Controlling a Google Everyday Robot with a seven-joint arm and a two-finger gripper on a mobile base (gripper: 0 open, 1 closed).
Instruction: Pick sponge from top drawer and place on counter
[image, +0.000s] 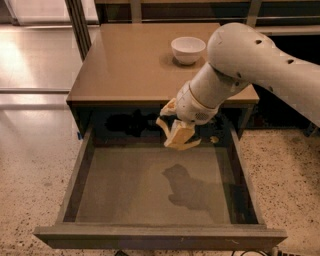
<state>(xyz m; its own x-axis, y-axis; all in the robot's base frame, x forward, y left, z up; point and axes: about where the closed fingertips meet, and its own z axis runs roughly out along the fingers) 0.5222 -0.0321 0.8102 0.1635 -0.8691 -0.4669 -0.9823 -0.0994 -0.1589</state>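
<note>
My gripper (175, 134) hangs over the open top drawer (115, 195), just below the front edge of the counter (125, 65). It is shut on the sponge (182, 136), whose yellow foam shows between the fingers. The sponge is held well above the drawer's grey floor and casts a shadow there. The white arm comes in from the upper right and covers part of the counter's right edge.
A white bowl (188, 49) stands on the counter at the back right. The drawer's low side walls and front panel (155, 238) stick out toward the camera. Speckled floor (290, 180) lies to the right, glossy floor to the left.
</note>
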